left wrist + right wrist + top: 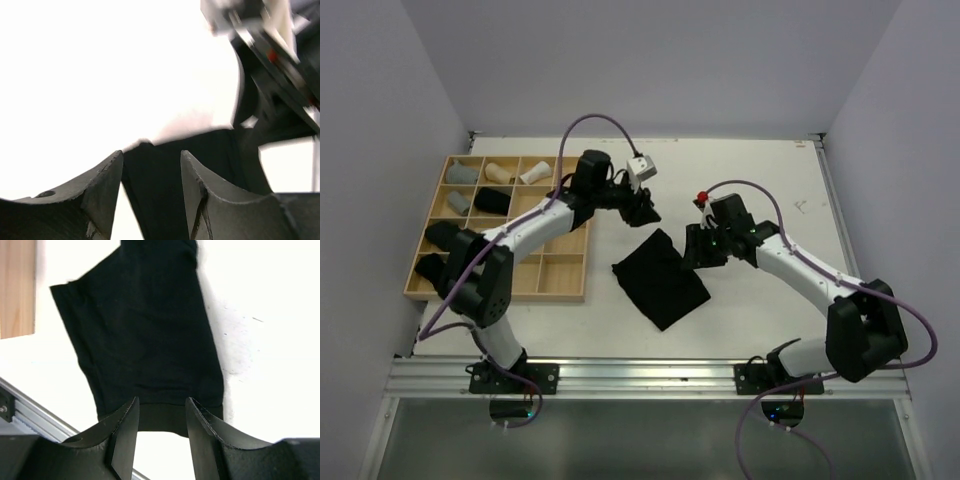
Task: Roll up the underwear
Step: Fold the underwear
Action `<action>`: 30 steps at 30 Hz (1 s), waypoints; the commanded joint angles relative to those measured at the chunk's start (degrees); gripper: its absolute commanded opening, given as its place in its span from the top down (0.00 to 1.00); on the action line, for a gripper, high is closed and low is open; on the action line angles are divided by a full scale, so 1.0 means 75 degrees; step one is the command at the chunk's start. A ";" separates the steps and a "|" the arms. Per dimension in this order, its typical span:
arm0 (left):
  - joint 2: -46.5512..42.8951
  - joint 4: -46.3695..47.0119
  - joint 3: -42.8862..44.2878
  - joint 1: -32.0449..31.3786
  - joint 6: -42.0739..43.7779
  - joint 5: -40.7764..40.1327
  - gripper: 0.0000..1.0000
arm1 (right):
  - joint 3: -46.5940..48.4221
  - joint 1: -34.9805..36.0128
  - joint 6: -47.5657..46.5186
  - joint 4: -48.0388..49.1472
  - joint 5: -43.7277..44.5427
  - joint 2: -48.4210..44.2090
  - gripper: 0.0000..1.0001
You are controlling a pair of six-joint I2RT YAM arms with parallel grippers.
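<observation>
A black underwear [660, 280] lies spread flat on the white table, between the two arms. My left gripper [642, 212] is open and empty, just above the cloth's far corner. In the left wrist view the black cloth [165, 195] shows between the open gripper's [151, 152] spread jaws. My right gripper [696, 250] is open and empty at the cloth's right edge. In the right wrist view the underwear [145, 335] fills the middle, and its waistband lies between the gripper's [161, 402] spread jaws.
A wooden grid tray [560, 280] stands at the left. Its cells hold grey rolls [463, 172], a beige roll [500, 172], a white roll [533, 174] and several black ones [492, 199]. The table's metal front rail [650, 375] runs along the near edge.
</observation>
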 commanded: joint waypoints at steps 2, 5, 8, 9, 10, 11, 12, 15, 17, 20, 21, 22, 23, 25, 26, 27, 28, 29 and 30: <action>0.1779 -0.0361 0.1582 -0.0179 -0.0044 -0.0440 0.45 | 0.0027 -0.0055 -0.0061 -0.0815 0.0690 0.0347 0.53; 0.2495 -0.0457 0.2240 -0.0308 -0.0137 -0.0557 0.45 | -0.0289 -0.0126 0.0185 -0.0733 0.0690 0.0582 0.53; 0.2905 -0.0725 0.2639 -0.0495 -0.0045 -0.0779 0.45 | -0.0664 -0.0196 0.0384 -0.0499 0.0702 0.0687 0.53; 0.2988 -0.0993 0.2767 -0.0566 0.0014 -0.0838 0.45 | -0.0851 -0.0208 0.0408 -0.0429 0.0702 0.0722 0.53; 0.3104 -0.1089 0.2780 -0.0671 0.0131 -0.0885 0.45 | -0.0922 -0.0220 0.0443 -0.0300 0.0656 0.0792 0.53; 0.3152 -0.1229 0.2769 -0.0706 0.0155 -0.0967 0.45 | -0.1004 -0.0220 0.0455 -0.0241 0.0655 0.0828 0.53; 0.3187 -0.1277 0.2711 -0.0753 0.0190 -0.1003 0.46 | -0.1121 -0.0220 0.0455 -0.0194 0.0644 0.0863 0.53; 0.3316 -0.1499 0.2605 -0.0777 0.0296 -0.1132 0.47 | -0.1332 -0.0231 0.0432 0.0075 0.0398 0.0992 0.53; 0.3410 -0.1686 0.2604 -0.0777 0.0390 -0.1260 0.49 | -0.1380 -0.0231 0.0373 0.0216 0.0199 0.1144 0.55; 0.3480 -0.1758 0.2523 -0.0777 0.0449 -0.1377 0.59 | -0.1462 -0.0231 0.0256 0.0263 0.0140 0.1320 0.58; 0.3481 -0.1700 0.2476 -0.0766 0.0379 -0.1424 0.64 | -0.1485 -0.0231 0.0233 0.0298 0.0128 0.1355 0.58; 0.3481 -0.1618 0.2441 -0.0754 0.0320 -0.1448 0.69 | -0.1497 -0.0231 0.0232 0.0322 0.0093 0.1379 0.59; 0.3469 -0.1501 0.2382 -0.0742 0.0238 -0.1553 0.81 | -0.1509 -0.0231 0.0232 0.0334 0.0070 0.1460 0.60; 0.3387 -0.1267 0.2277 -0.0684 -0.0053 -0.1694 0.89 | -0.1462 -0.0231 0.0279 0.0252 0.0128 0.1566 0.61; 0.3375 -0.1068 0.2242 -0.0649 -0.0160 -0.1903 0.93 | -0.1450 -0.0231 0.0279 0.0228 0.0116 0.1659 0.62; 0.3387 -0.0985 0.2218 -0.0555 -0.0254 -0.1975 0.98 | -0.1427 -0.0231 0.0279 0.0217 0.0151 0.1788 0.62; 0.3422 -0.0915 0.2206 -0.0497 -0.0440 -0.2022 1.00 | -0.1403 -0.0231 0.0302 0.0216 0.0175 0.1835 0.63; 0.3445 -0.0786 0.2229 -0.0438 -0.0547 -0.2092 1.00 | -0.1415 -0.0231 0.0303 0.0228 0.0198 0.1859 0.64; 0.3469 -0.0704 0.2241 -0.0310 -0.0629 -0.2070 1.00 | -0.1403 -0.0231 0.0314 0.0217 0.0279 0.1941 0.64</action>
